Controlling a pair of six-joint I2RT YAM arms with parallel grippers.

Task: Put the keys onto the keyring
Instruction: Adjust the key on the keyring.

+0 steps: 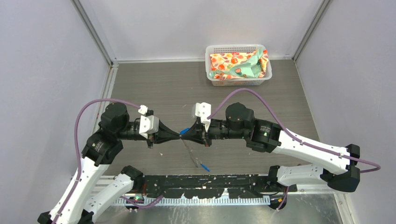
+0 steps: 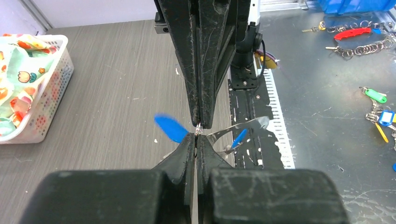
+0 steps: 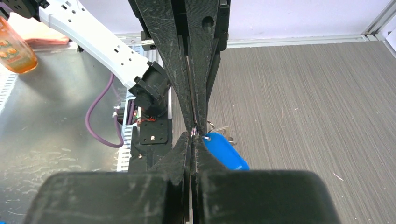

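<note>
Left gripper (image 1: 179, 135): middle of the table (image 1: 154, 84), pointing to 3 o'clock. Its jaws are pressed together with no gap, tip to tip with the other gripper. The left wrist view shows its fingertips (image 2: 190, 140) just below a tiny silvery piece of wire. I cannot tell whether they actually pinch it.

Keyring (image 1: 190, 151): a thin silvery wire running from the meeting tips towards 5 o'clock, as far as the near edge of the table. In the left wrist view it shows as a bright arc (image 2: 243, 125) leaving the tips towards 3 o'clock.

Upper key (image 1: 185, 131): its blue head sits just beside the joined tips, at 1 o'clock from them. In the right wrist view it lies at 4 o'clock of that gripper's tips (image 3: 224, 151), with its small ring right at the pinch.

Lower key (image 1: 205, 167): blue, at the low end of the wire, at 5 o'clock from the tips. I cannot tell whether it is threaded on.

Right gripper (image 1: 184, 135): pointing to 9 o'clock, jaws closed tight, with the silvery wire nipped at the very tip.

Basket (image 1: 233, 47): white, at 1 o'clock on the far table edge, well apart from the arms. It holds a patterned cloth (image 1: 238, 64).
</note>
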